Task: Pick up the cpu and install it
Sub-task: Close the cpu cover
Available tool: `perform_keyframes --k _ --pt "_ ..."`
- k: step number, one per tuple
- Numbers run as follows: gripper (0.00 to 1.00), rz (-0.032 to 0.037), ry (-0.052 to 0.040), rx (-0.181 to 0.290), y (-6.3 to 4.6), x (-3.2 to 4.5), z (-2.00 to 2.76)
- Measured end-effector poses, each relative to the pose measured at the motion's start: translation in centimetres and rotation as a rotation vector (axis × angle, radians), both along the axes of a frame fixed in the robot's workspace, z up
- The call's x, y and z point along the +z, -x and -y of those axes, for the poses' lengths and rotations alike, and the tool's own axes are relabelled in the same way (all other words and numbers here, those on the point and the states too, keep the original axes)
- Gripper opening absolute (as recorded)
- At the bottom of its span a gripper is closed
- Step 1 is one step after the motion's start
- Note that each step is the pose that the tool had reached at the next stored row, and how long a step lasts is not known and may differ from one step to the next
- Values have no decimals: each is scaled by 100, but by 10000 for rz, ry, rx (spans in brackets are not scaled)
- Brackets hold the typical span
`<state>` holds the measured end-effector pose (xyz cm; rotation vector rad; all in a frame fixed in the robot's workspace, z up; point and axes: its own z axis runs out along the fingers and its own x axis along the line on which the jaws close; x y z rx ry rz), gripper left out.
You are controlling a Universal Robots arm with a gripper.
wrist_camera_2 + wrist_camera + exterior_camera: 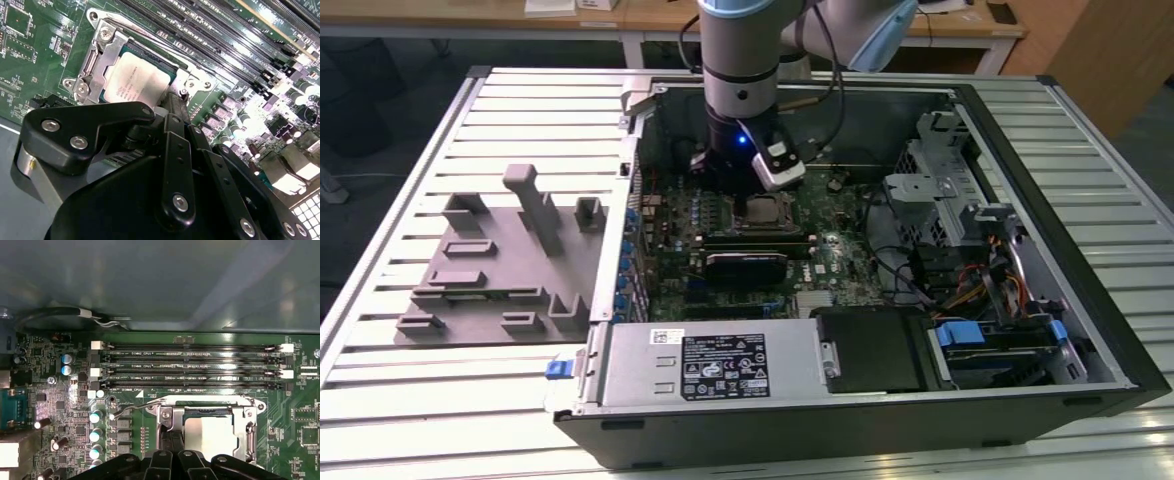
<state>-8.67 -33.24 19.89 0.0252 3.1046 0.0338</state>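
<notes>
The cpu [134,82] lies flat inside the metal-framed socket [100,52] on the green circuit board [300,420], within the open computer case [854,440]. The gripper [172,107] hangs low just beside one edge of the chip, and it is closed. The grey tray [467,270] stands well apart on the slatted table [400,400]. The chip is probably light, stiff and thin, with a smooth, slippery metal top and a delicate underside, so it is best held level by two opposite side edges
</notes>
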Motion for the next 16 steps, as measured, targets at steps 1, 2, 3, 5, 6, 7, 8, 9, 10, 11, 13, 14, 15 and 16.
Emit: perform_keyframes --k 1,2,3,5,6,7,8,9,10,11,13,14,15,16 --pt "11 0 -1 22 0 -3 0" --pt "11 1 -1 41 0 -6 0" --pt "11 -1 1 63 0 -10 0" --pt "11 -5 5 105 1 -16 1" --pt "11 -5 5 123 1 -18 1" --pt "11 -4 4 131 1 -18 0" --pt "11 -2 1 131 0 -20 0" --pt "11 -1 0 132 0 -20 0" --pt "11 0 -1 132 0 -20 0" --pt "11 0 -1 132 0 -20 0" --pt "11 1 -2 132 0 -19 -1" --pt "11 3 -5 132 -1 -16 -1" --pt "11 5 -7 132 -1 -13 -1" --pt "11 7 -10 132 -1 -8 -2"
